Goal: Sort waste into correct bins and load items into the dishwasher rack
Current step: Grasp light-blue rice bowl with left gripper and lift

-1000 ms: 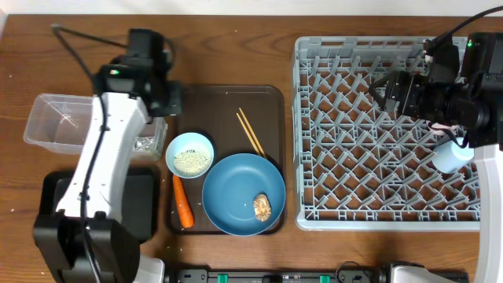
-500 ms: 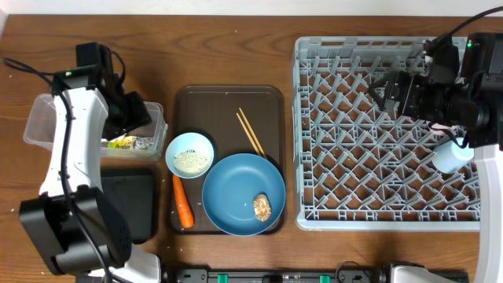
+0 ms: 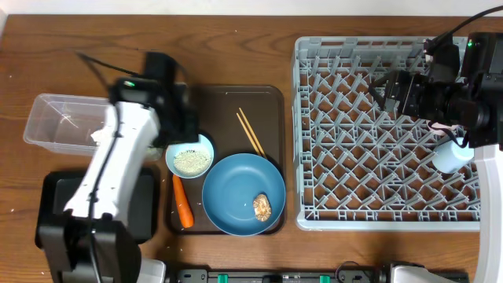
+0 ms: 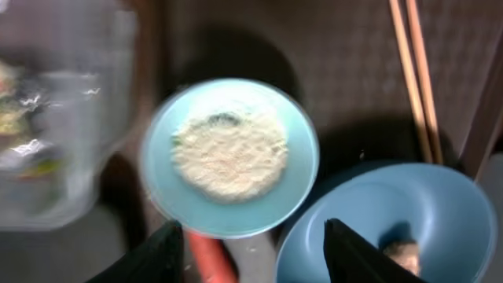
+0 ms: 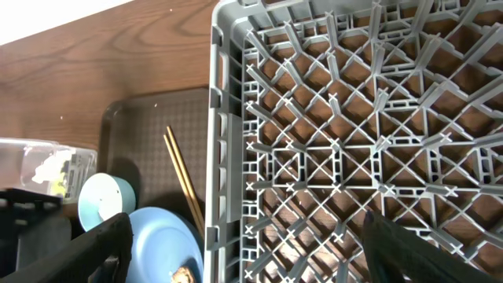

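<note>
Two things have changed within the last second. Our left gripper, which was shut over the clear tub, now stands partly open with nothing between its fingers. The left arm has also swung back from the tub to hang over the small bowl of rice, at the left edge of the brown serving tray. The printed wrapper shows as a blur inside the tub at the left of the wrist view. We judge that piece of waste sorted, and the bowl or the carrot below it next.

Room is tight here. The bowl lies just beside the dark blue plate to its lower right, the carrot is close to both, and the tub wall is near on the left. The chopsticks lie on open tray above the plate, and the food lump sits on the plate. Our right gripper hovers wide open and empty over the upper right of the grey rack. One pale cup stands there by the right rim, and most cells look free.
</note>
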`<act>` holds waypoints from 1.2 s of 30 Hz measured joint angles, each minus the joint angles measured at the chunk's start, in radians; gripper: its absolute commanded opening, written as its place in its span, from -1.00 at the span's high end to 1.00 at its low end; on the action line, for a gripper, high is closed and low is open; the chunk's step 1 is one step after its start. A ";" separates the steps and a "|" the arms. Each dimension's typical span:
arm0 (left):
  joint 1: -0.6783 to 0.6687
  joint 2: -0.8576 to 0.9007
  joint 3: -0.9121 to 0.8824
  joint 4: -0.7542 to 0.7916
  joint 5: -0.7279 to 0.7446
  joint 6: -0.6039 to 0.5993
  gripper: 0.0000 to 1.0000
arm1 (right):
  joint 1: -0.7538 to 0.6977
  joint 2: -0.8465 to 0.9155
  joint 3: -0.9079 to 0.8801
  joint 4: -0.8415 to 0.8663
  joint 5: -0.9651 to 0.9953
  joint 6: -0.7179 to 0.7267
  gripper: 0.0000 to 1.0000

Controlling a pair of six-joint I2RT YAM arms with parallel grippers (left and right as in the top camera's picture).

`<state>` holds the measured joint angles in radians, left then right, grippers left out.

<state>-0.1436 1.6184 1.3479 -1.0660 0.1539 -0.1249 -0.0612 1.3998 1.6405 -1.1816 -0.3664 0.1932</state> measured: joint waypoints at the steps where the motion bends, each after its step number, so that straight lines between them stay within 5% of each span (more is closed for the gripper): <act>1: -0.027 0.002 -0.034 0.035 -0.001 0.002 -0.15 | 0.000 0.000 0.000 0.001 0.000 0.000 -0.67; 13: -0.142 0.048 -0.222 0.293 -0.016 -0.057 0.03 | 0.000 0.000 0.000 -0.003 0.000 0.000 -0.64; 27: -0.149 0.198 -0.243 0.367 -0.049 -0.082 0.88 | 0.000 0.000 0.000 -0.007 0.000 0.000 -0.65; 36: -0.154 0.190 -0.219 0.317 -0.061 -0.085 0.88 | 0.000 0.000 0.000 -0.010 0.000 0.000 -0.66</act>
<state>-0.2981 1.8084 1.1294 -0.7486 0.0933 -0.2096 -0.0612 1.3998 1.6405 -1.1912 -0.3664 0.1932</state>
